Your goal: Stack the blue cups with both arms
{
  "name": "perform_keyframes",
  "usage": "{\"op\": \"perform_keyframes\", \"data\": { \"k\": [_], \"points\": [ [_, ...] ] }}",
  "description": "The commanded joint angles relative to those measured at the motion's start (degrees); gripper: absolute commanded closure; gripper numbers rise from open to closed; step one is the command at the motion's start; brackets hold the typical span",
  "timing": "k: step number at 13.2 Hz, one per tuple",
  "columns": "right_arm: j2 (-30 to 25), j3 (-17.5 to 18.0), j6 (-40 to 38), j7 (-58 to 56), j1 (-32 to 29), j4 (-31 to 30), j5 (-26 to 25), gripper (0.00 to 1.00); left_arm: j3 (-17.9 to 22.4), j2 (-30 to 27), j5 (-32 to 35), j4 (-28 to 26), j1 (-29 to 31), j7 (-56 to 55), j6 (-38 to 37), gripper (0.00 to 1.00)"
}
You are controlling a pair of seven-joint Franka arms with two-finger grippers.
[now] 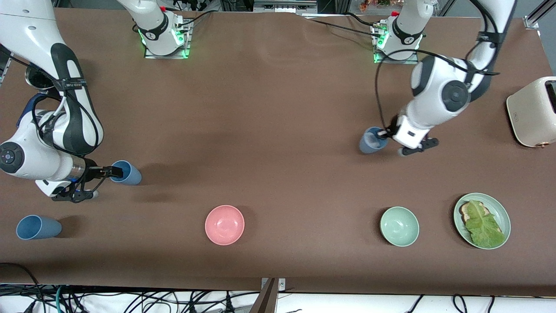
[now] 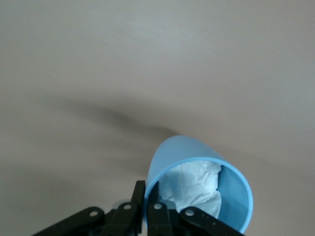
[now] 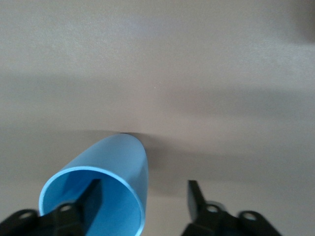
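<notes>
Stacking not yet done. Left gripper [image 1: 382, 134] clamps the rim of the grey-blue cup [image 1: 370, 140] toward the left arm's end. Right gripper [image 1: 114, 171] stands wide, one finger inside the sky-blue cup [image 1: 127, 172]. A third cup [image 1: 37, 227] is untouched.

No words or numbers I can read anywhere, only a small white mark on my right arm's black strap [image 1: 71, 85], too tiny to make out
</notes>
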Motion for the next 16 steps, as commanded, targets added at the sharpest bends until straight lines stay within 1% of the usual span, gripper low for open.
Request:
{"op": "perform_keyframes", "data": {
  "k": [1, 2, 3, 4, 5, 6, 7, 9, 10, 11, 12, 13, 15, 16],
  "points": [
    [0.1, 0.7, 0.2, -0.9, -0.7, -0.3, 1.2, 0.64, -5.5, 6.2, 2.9, 7.6, -4.1, -13.1, -1.7, 1.00],
    [0.1, 0.8, 0.0, -0.6, -0.6, -0.3, 1.2, 0.76, -5.5, 9.9, 4.0, 11.0, -6.7, -16.6, -1.7, 1.00],
    [0.1, 0.8, -0.1, -0.5, -0.6, -0.3, 1.2, 0.85, -5.5, 13.5, 5.3, 14.7, -8.9, -19.6, -1.4, 1.00],
    [0.1, 0.8, -0.3, -0.5, -0.6, -0.3, 1.2, 0.93, -5.4, 17.5, 6.8, 18.8, -10.9, -22.6, -1.4, 1.00],
    [0.1, 0.8, -0.4, -0.5, -0.5, -0.3, 1.2, 0.98, -5.3, 20.9, 8.9, 21.5, -12.0, -24.6, -1.4, 1.00],
    [0.1, 0.8, -0.5, -0.5, -0.4, -0.3, 1.2, 0.99, -5.4, 22.8, 12.3, 22.6, -12.2, -25.5, -1.3, 1.00],
    [0.1, 0.8, -0.5, -0.6, -0.4, -0.3, 1.2, 1.00, -5.4, 23.3, 15.0, 22.7, -12.2, -26.0, -0.7, 1.00],
    [-0.1, 0.8, -0.6, -1.0, -0.1, 0.1, 1.1, 1.00, -5.4, 23.5, 15.4, 22.7, -12.2, -26.0, -0.5, 1.00],
    [-0.3, 0.8, -0.9, -0.8, 0.1, 0.7, 1.1, 1.00, -5.4, 24.0, 15.5, 22.8, -12.1, -25.8, -0.3, 0.90],
    [-0.6, 0.8, -2.6, -0.8, 0.3, 1.8, 1.0, 1.00, -5.4, 24.0, 15.6, 22.8, -11.9, -25.1, -0.3, 0.74],
    [-0.6, 0.8, -5.2, -0.7, 0.7, 3.9, 1.1, 1.00, -5.4, 24.0, 15.6, 22.8, -11.7, -25.1, -0.3, 0.15],
    [-0.6, 0.8, -7.8, -0.7, 0.8, 5.9, 1.1, 1.00, -5.3, 23.7, 15.6, 22.8, -11.8, -25.7, -0.7, 0.00],
    [-0.6, 1.5, -12.4, 0.4, 1.8, 10.3, 1.1, 1.00, -5.2, 21.9, 15.6, 22.9, -10.4, -25.0, -2.1, 0.00],
    [-0.6, 2.3, -14.9, 3.0, 2.2, 12.0, 1.2, 1.00, -5.3, 20.9, 15.6, 23.7, -8.7, -24.0, -4.4, 0.00]
  ]
}}
